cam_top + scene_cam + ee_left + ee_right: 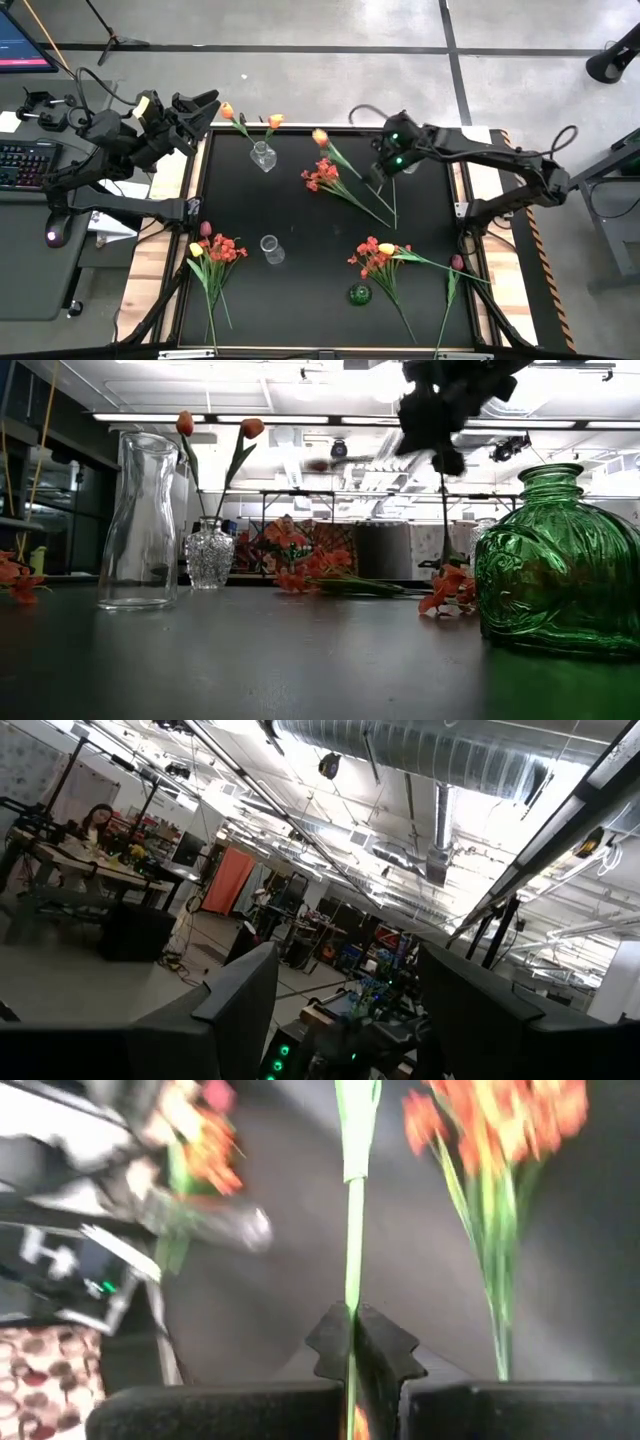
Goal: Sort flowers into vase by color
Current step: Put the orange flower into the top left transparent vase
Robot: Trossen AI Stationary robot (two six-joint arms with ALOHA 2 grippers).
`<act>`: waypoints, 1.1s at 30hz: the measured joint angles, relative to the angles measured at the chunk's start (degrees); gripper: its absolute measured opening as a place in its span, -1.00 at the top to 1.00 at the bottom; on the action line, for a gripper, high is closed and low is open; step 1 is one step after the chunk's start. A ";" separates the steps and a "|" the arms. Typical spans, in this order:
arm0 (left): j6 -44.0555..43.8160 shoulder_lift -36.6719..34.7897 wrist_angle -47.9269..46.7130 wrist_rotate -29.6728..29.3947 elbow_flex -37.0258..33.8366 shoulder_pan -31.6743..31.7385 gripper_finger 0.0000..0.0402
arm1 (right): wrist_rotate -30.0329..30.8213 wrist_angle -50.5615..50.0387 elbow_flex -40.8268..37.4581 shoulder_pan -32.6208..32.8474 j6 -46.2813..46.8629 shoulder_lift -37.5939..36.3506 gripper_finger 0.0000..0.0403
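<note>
Right end effector [378,176] is closed on a thin green stem [352,1220]; in the right wrist view we see the two fingers pinched tight with the stem passing between them. We judge it is the stem of the orange tulip [320,137] that lies just right of the small clear vase [263,156] at the far side of the table [300,290]. The left end effector [200,105] waits outside the table, to the left of this vase, with fingers wide and nothing between them.

How far is the task? This small clear vase already holds two orange tulips [184,423]. The tall clear vase [270,249], nearer to us from the first one, looks empty, and so does the green vase [359,294] at the near edge, as much as we can see. Many flowers still lie flat: a red-orange spray [322,176] beside the held stem, a bunch with a yellow tulip [196,249] left of the tall vase, and a bunch with a yellow tulip [386,248] and a pink tulip [457,262] near the green vase. So we think most of the sorting is still left.
</note>
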 joint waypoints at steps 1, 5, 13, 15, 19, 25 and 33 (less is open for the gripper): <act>0.00 0.02 -0.02 0.00 0.00 0.00 -0.14 | -0.72 3.15 0.06 -0.25 0.25 -0.40 1.00; 0.00 0.00 -0.08 0.00 0.00 0.00 -0.14 | -1.66 16.92 0.08 -0.55 1.57 -0.24 1.00; -0.02 0.02 -0.92 -1.79 0.00 -0.02 -0.14 | 1.78 53.92 0.08 0.93 0.45 7.25 1.00; -0.02 0.00 -0.90 -2.47 0.00 -0.02 -0.14 | 3.48 69.91 0.11 0.85 0.33 11.02 1.00; -0.89 0.02 -0.34 -2.06 0.00 -0.02 -0.14 | 8.97 100.72 0.76 0.86 0.84 19.67 1.00; -1.07 0.00 2.61 -0.42 0.00 -0.02 -0.14 | 5.51 103.74 10.52 3.25 0.58 30.21 1.00; -1.14 -0.26 2.60 -0.35 0.00 -0.02 -0.14 | 9.81 79.52 25.52 11.25 -21.01 35.74 1.00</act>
